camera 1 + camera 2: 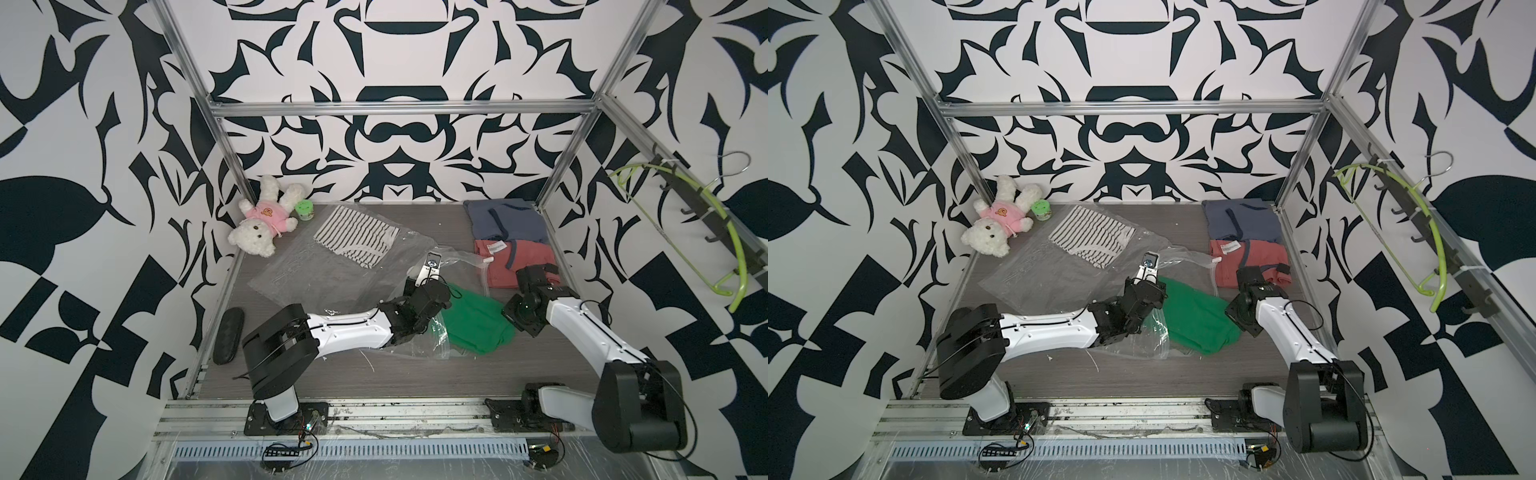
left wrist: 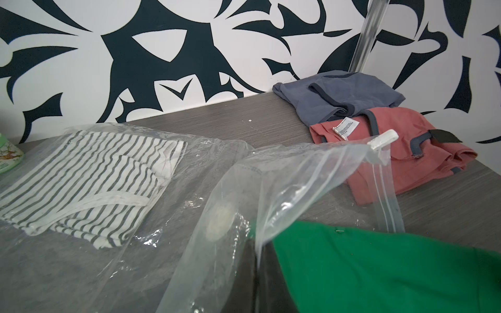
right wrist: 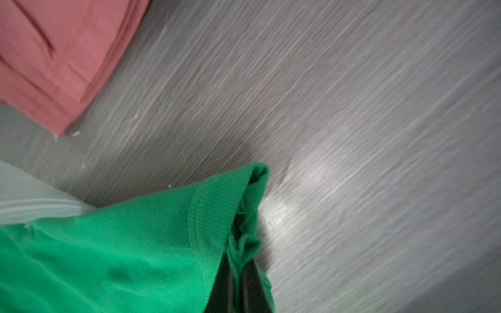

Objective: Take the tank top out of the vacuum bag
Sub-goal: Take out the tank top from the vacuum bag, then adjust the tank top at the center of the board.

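Note:
The green tank top (image 1: 473, 324) (image 1: 1196, 320) lies mid-table, its left part still under the clear vacuum bag (image 1: 461, 266) (image 2: 271, 184). A white slider (image 2: 383, 138) sits on the bag's zip edge, and a round white valve (image 2: 219, 219) shows through the film. My left gripper (image 1: 424, 275) (image 2: 259, 260) is shut on a raised fold of the bag's plastic. My right gripper (image 3: 240, 273) is shut on the tank top's ribbed hem (image 3: 217, 206) just above the table. In both top views its fingertips are hidden under its wrist (image 1: 523, 311).
A second clear bag holding a striped shirt (image 1: 353, 237) lies at back left. A teddy bear (image 1: 262, 224) and green jar (image 1: 304, 208) sit in the back left corner. Folded blue (image 1: 507, 224) and red (image 1: 519, 266) shirts lie back right. A black case (image 1: 227, 334) lies near the left edge.

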